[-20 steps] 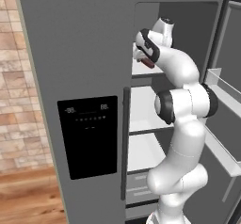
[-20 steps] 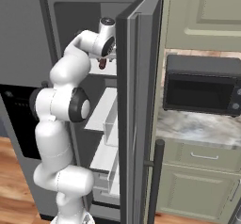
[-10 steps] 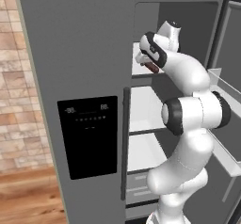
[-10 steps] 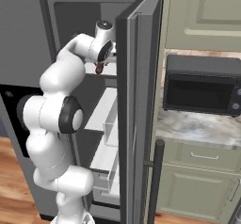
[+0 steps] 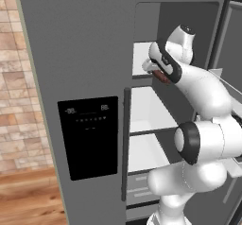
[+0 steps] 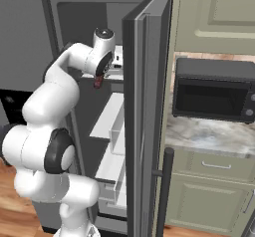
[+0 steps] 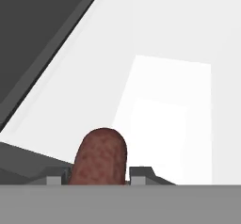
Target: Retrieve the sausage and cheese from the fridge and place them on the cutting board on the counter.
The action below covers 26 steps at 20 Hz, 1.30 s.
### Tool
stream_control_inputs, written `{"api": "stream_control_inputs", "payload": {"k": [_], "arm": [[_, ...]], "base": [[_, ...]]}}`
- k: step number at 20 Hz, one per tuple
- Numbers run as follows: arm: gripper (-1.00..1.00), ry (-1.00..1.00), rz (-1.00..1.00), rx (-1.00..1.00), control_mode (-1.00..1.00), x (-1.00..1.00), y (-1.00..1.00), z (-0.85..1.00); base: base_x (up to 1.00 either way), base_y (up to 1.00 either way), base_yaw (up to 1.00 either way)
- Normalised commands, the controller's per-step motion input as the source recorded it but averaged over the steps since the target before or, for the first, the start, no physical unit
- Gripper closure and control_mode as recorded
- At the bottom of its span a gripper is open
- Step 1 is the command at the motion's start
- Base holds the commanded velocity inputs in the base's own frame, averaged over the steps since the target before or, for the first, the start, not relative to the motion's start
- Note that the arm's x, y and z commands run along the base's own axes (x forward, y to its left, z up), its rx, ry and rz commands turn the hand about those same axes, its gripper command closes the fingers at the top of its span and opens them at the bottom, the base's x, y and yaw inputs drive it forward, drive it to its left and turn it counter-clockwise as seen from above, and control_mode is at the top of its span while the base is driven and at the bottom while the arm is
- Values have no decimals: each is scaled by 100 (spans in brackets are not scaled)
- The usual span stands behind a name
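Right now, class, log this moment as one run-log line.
stage: retrieving | hand: shut on sausage | place: inside open fridge, at upper shelf | cutting board: not reached

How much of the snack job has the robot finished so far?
Done: the fridge door stands open and the gripper is shut on the sausage, up by the top shelf.
In hand: getting the sausage out of the fridge.
Left: carry it to the cutting board on the counter beside the microwave, then fetch the cheese too. Neither the cheese nor the board can be seen right now.
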Motion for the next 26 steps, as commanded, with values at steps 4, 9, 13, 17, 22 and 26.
{"api": "stream_control_inputs", "payload": {"k": [4, 9, 13, 17, 22, 26], "arm": [[100, 0, -7, 6, -100, -94, 0, 1], [100, 0, -6, 1, -100, -94, 7, -6], [100, 0, -8, -4, -100, -75, 15, -39], [100, 0, -8, -10, -100, -63, 12, -53], [100, 0, -7, -11, -100, -49, 13, -54], [100, 0, -7, -7, -100, -11, 8, -57]], "base": [[0, 0, 0], [0, 0, 0], [0, 0, 0], [0, 0, 0], [0, 0, 0], [0, 0, 0]]}}
